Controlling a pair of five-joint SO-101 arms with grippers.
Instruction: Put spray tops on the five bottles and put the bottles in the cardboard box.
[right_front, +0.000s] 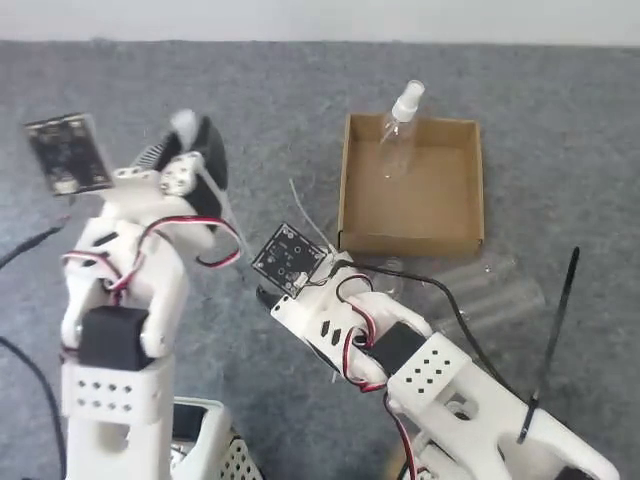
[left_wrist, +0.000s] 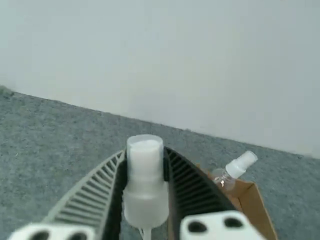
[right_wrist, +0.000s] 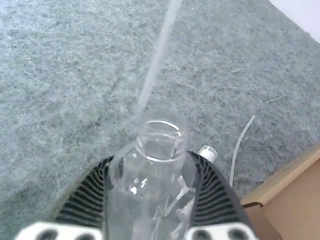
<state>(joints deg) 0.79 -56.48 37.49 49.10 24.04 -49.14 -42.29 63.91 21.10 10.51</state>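
Observation:
My left gripper (right_front: 190, 140) (left_wrist: 145, 155) is raised above the carpet and shut on a white spray top (left_wrist: 145, 180) (right_front: 183, 124). The top's thin dip tube (right_wrist: 157, 60) slants down to the open neck of a clear bottle (right_wrist: 159, 137). My right gripper (right_wrist: 150, 160) (right_front: 268, 298) is shut on that bottle. I cannot tell whether the tube's end is inside the neck. The cardboard box (right_front: 410, 240) (left_wrist: 252, 200) holds one clear bottle with a spray top (right_front: 400, 130) (left_wrist: 235, 170). Another spray top (right_wrist: 207, 152) with its tube lies on the carpet near the box corner (right_wrist: 290, 195).
Several clear bottles without tops (right_front: 490, 290) lie on the grey carpet in front of the box, to its right. A black strip (right_front: 555, 330) stands beside the right arm. A white perforated basket (right_front: 215, 445) sits at the near edge. Cables trail on the left.

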